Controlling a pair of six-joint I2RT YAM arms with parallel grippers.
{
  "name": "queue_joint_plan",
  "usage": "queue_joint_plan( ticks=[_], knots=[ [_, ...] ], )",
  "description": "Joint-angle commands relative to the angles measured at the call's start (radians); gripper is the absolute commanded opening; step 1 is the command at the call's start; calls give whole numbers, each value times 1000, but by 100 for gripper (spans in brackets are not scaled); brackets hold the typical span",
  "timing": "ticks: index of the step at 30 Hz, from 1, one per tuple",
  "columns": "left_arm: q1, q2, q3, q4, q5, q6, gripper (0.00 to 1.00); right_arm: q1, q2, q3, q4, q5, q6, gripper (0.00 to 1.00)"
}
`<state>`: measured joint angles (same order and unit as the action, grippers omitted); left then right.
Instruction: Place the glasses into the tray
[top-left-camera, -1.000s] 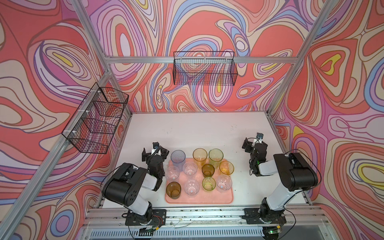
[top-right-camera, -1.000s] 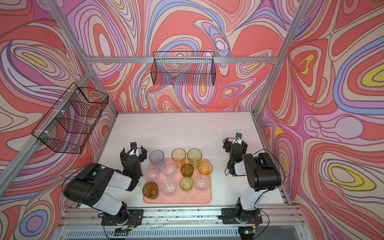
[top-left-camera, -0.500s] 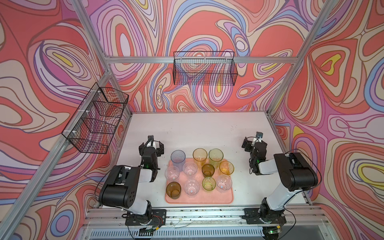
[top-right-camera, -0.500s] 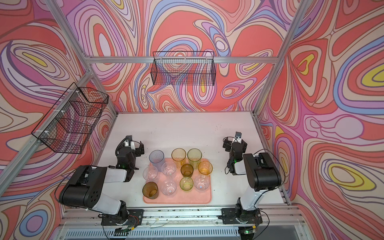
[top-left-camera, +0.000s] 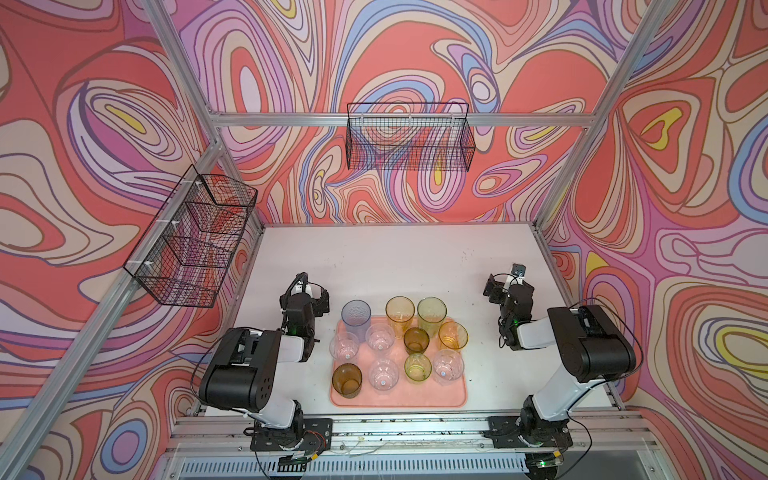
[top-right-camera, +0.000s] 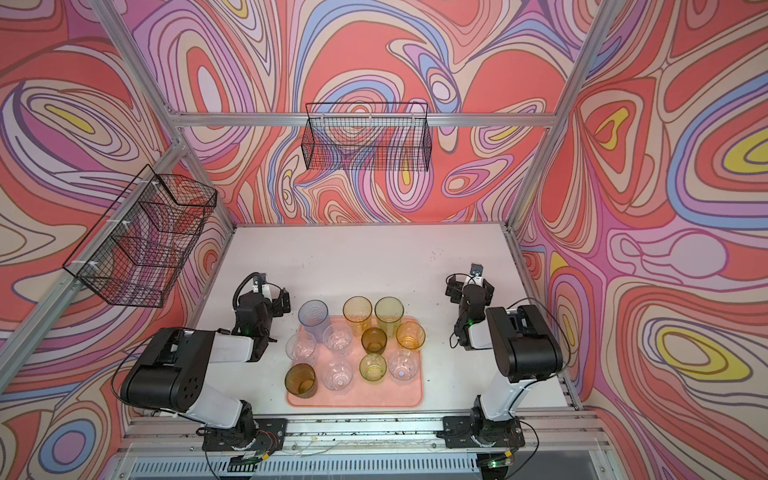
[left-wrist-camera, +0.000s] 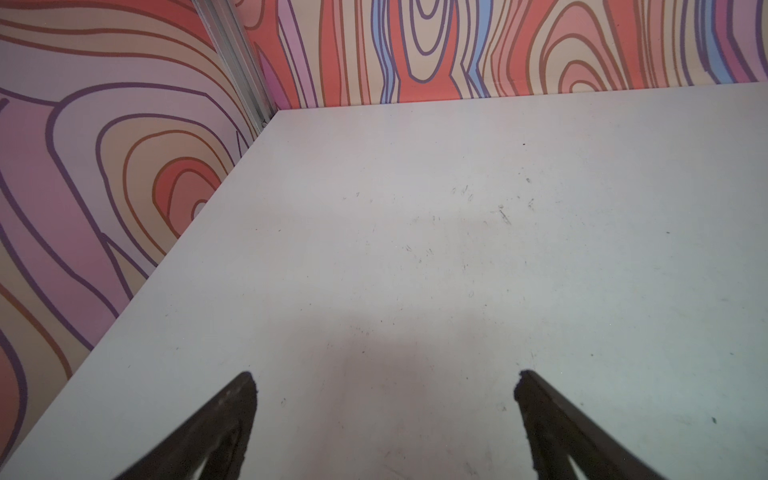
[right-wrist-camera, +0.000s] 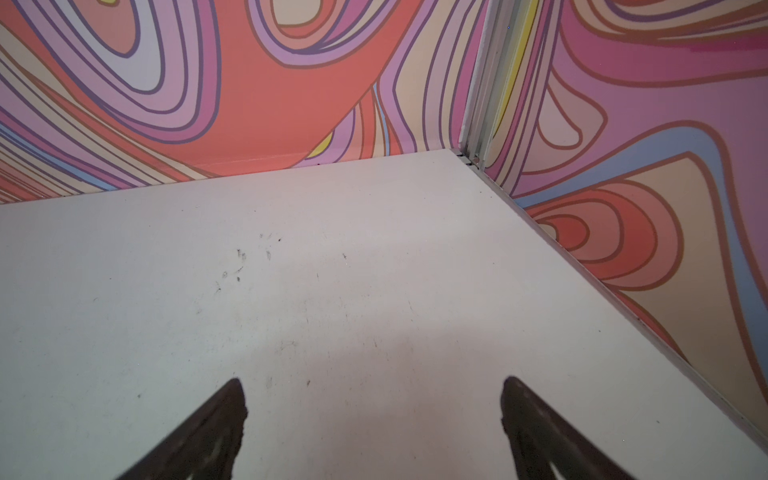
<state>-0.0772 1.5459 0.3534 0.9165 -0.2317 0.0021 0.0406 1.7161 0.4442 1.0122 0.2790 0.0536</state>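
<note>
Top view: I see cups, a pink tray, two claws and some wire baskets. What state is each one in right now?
tray: flat on the table, loaded.
glasses: all eleven upright, empty, standing on the tray.
left gripper: open, empty, left of the tray.
right gripper: open, empty, right of the tray.
back wire basket: hanging, looks empty.
side wire basket: hanging, looks empty.

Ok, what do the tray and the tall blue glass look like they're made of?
Tray: probably moulded plastic, salmon-pink with a dull satin finish. The signs are its rounded corners, low raised rim and lack of sharp glare.
Blue glass: see-through with a pale blue tint and a smooth rim. It could be glass or clear plastic; I cannot tell which from here.
</note>
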Motion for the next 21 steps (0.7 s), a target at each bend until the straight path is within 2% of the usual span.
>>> queue_joint_plan(
  ticks=[1, 21],
  knots=[
    [6, 5, 6, 26, -1, -6, 100, -1, 7, 7, -11, -5, -3, 98],
    [6, 3, 6, 20, -2, -8, 100, -1, 7, 7, -11, -5, -2, 98]
  ],
)
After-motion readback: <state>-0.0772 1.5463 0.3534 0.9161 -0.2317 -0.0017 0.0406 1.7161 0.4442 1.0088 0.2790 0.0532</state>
